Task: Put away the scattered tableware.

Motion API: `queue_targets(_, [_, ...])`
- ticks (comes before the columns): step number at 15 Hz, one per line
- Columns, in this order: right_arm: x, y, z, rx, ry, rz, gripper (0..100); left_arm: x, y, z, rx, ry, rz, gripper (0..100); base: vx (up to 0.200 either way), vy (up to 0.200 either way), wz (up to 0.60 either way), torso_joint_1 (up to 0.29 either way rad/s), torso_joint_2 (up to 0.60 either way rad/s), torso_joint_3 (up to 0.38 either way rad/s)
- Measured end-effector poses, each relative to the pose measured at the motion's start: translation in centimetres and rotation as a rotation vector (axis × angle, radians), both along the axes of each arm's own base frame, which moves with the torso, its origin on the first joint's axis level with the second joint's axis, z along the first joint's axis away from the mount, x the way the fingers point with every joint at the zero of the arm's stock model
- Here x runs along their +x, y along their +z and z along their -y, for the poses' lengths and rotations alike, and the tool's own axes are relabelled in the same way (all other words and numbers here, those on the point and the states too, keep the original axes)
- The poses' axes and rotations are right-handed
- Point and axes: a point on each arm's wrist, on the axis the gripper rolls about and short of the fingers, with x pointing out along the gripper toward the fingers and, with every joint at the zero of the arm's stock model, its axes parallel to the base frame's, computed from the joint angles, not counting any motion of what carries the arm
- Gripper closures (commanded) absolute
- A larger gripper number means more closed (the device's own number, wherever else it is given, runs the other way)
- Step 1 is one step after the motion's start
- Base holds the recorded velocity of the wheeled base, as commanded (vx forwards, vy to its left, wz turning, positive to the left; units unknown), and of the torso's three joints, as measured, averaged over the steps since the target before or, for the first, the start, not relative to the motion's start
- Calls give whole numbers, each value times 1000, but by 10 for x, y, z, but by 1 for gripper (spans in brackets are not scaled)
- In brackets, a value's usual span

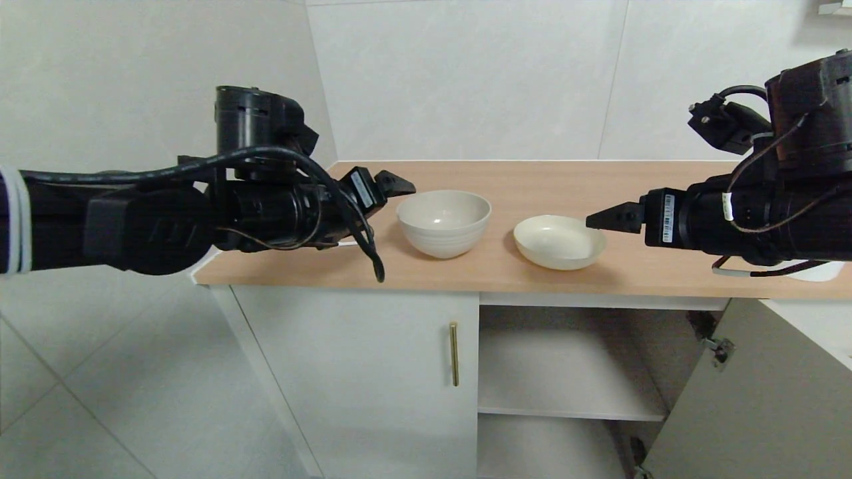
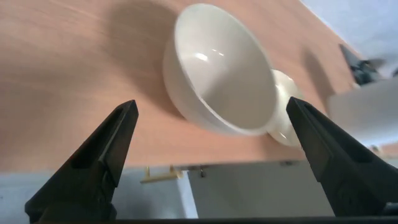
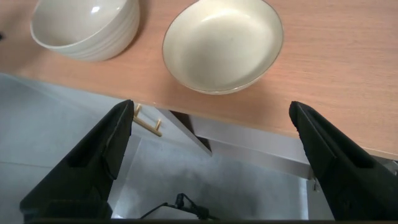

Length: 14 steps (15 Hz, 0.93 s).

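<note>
Looking at your head view, both pieces of tableware sit upright on the wooden worktop (image 1: pixel 652 193), close to its front edge. The deep bowl (image 1: pixel 444 223) is on the left and the shallow bowl (image 1: pixel 560 241) is just to its right. They're near each other but there's a sliver of wood between them, so they aren't touching.

Your left tool (image 2: pixel 211 107) hangs just to the left of the deep bowl at roughly rim height, pointing at it. Its fingers (image 2: pixel 102 158) are spread wide with nothing between them, and the wrist view frames the bowl right in that gap, farther out. I can't tell for sure if the upper fingertip grazes the rim, but it looks clear.

Your right tool (image 3: pixel 211 107) comes in from the other side, aimed at the shallow bowl's right rim. Its fingers (image 3: pixel 336 168) are spread wide too, holding nothing, and the bowl sits out ahead of the tips.

Under the worktop is a white cabinet (image 1: pixel 359 372). You've got its left door shut, with a slim brass handle (image 1: pixel 454 354), and its right door (image 1: pixel 732 399) swung open with a shelf (image 1: pixel 566 399) showing inside. Something white (image 1: pixel 820 270) sits at the far right of the worktop, mostly hidden behind your right arm, so I can't tell what it is.
</note>
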Motion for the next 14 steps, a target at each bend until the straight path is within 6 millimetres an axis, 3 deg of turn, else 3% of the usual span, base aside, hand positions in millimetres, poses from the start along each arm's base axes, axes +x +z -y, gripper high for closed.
queue_targets(8, [1,-2,0,-2,-1,-6,0,39,-36,22,41,30,-49,0,0,0,0,0,0,0])
queue_targets(9, [1,-2,0,-2,-1,-6,0,40,-39,24,44,25,-56,100,0,0,0,0,0,0])
queue_targets(14, [2,-3,-1,-4,-1,-7,0,41,-43,27,47,21,-65,100,0,0,0,0,0,0])
